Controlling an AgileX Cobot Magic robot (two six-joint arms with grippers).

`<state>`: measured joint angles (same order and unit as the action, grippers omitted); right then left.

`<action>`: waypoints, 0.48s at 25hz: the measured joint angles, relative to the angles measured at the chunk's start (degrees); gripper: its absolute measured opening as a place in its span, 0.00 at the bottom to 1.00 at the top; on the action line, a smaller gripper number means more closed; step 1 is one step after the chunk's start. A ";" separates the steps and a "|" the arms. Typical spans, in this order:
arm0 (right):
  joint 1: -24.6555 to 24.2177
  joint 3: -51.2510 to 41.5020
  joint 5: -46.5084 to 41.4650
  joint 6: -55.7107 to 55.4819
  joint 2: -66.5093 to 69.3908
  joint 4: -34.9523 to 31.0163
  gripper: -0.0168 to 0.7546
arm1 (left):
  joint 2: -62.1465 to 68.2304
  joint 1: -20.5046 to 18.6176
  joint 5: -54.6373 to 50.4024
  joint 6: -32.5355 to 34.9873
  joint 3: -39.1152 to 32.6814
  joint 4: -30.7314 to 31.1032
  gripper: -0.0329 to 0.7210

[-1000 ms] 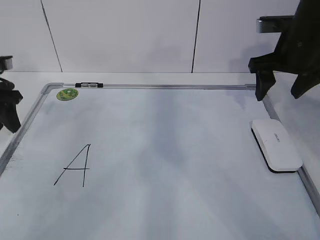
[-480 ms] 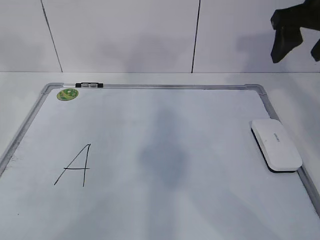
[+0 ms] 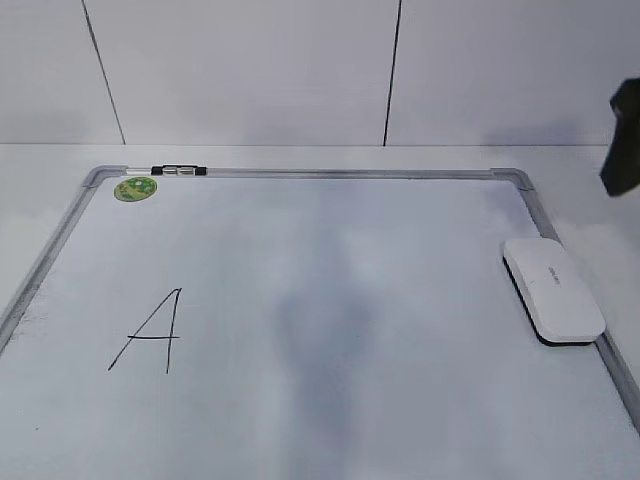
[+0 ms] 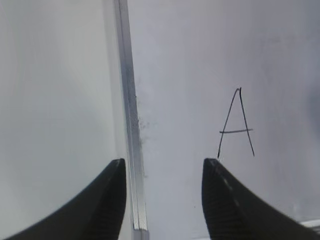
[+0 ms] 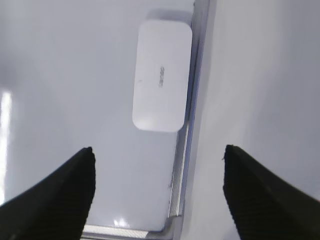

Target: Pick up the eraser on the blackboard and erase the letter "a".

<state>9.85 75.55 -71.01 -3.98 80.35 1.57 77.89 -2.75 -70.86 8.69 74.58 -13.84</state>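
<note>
The eraser (image 3: 553, 290) is a white oblong block lying on the blackboard (image 3: 330, 230) against its right frame; it also shows in the right wrist view (image 5: 161, 75). My right gripper (image 5: 157, 150) is open and empty, high above the board's near right corner, well short of the eraser. My left gripper (image 4: 164, 165) is open and empty above the board's left frame (image 4: 131, 125). An angular capital "A" (image 3: 150, 333) is drawn at the board's left and shows in the left wrist view (image 4: 237, 125). No cursive lowercase "a" is in view.
A round green sticker (image 3: 135, 188) and a small black clip (image 3: 178, 171) sit at the board's far left corner. Only a dark bit of the right arm (image 3: 625, 140) shows at the exterior view's right edge. A white panelled wall stands behind.
The right arm has risen and swung out to the right edge of the exterior view. The left arm has left that view. The eraser and board have not moved.
</note>
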 joint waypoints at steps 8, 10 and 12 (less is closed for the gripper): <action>0.00 -15.63 0.00 -0.03 -17.01 -1.57 0.82 | -15.73 0.00 0.00 -0.02 -15.57 0.00 0.53; 0.00 -19.33 0.00 -0.03 -21.61 -2.17 0.81 | -20.84 0.00 0.00 -0.02 -19.47 0.00 0.53; 0.00 -22.41 -0.11 -0.03 -26.51 -2.43 0.81 | -25.70 0.00 0.00 -0.02 -23.09 0.00 0.53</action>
<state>9.85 53.14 -71.12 -4.01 53.84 -0.86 52.19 -2.75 -70.86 8.67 51.49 -13.84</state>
